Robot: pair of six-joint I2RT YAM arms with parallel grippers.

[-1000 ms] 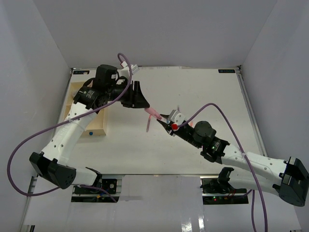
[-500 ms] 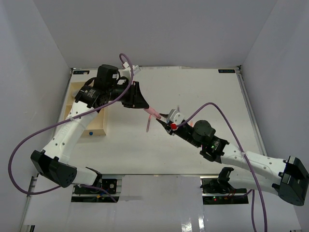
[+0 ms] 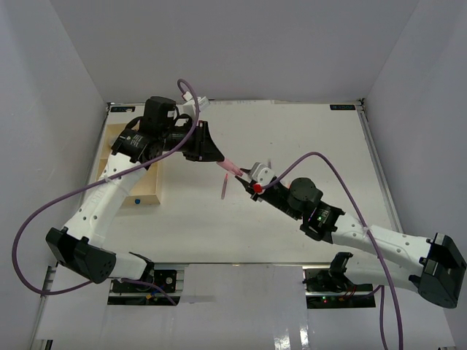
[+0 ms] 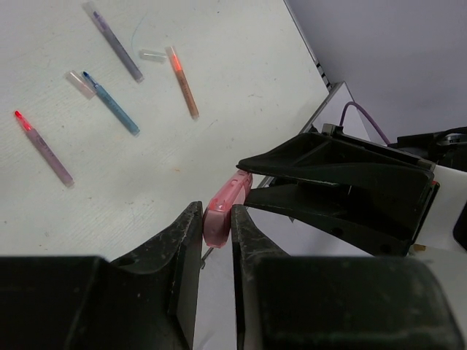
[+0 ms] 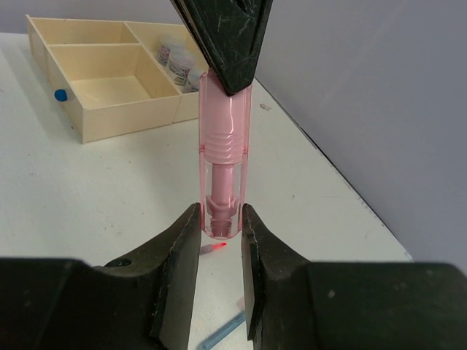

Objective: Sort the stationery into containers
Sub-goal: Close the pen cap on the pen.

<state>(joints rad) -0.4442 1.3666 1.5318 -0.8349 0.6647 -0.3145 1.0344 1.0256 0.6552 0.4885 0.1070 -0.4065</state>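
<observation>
Pink pen [image 5: 221, 146] is pinched at 1 end by left pincer [image 4: 217, 219], other end by right pincer [image 5: 220, 219].

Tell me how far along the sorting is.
Done: pots sit in one tray compartment. In hand: the left gripper and right gripper both grip the pink pen. Remaining: four loose pens lie on the table.

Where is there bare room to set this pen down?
Bare table far right, beyond the right arm. The tray's big section looks empty. Crowded mid-table, where left hand and right hand both grip the pink pen.
</observation>
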